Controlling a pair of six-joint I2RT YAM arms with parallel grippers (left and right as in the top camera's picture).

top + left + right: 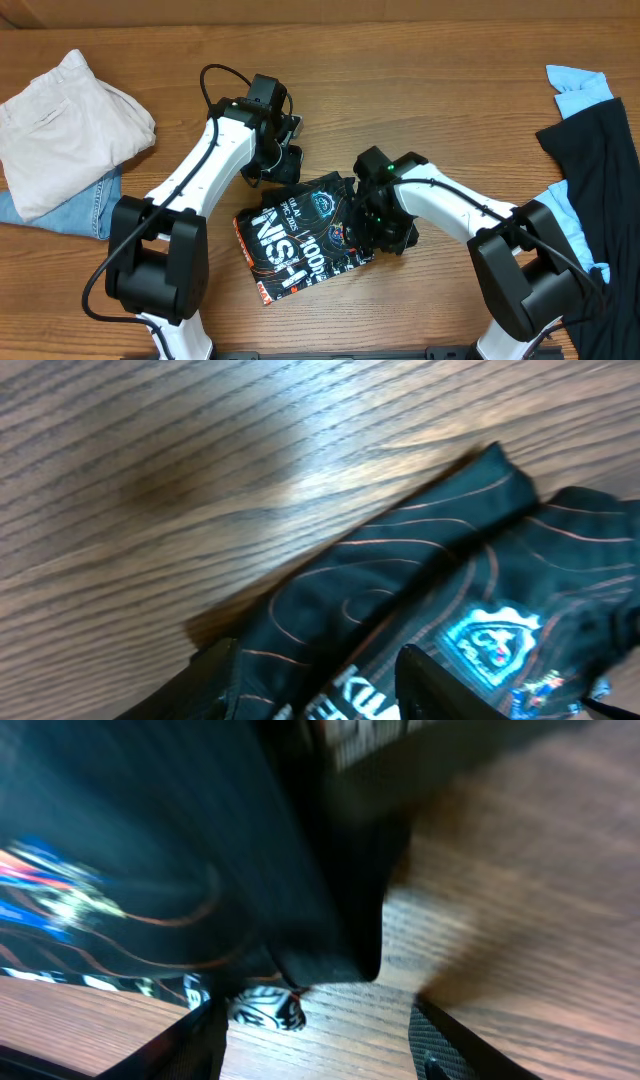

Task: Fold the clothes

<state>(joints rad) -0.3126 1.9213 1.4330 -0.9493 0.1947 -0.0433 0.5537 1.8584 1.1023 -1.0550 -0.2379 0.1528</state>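
The black jersey with orange contour lines and white logos lies folded into a small packet at the table's middle. My left gripper is open at its far edge, fingers astride a fold of the jersey with the shield logo to the right. My right gripper is open over the packet's right edge; its view shows the jersey's edge above bare wood between the fingers. A plain black garment and a light-blue one lie at the right edge.
A beige garment lies folded on blue jeans at the far left. The wooden table shows bare behind the arms.
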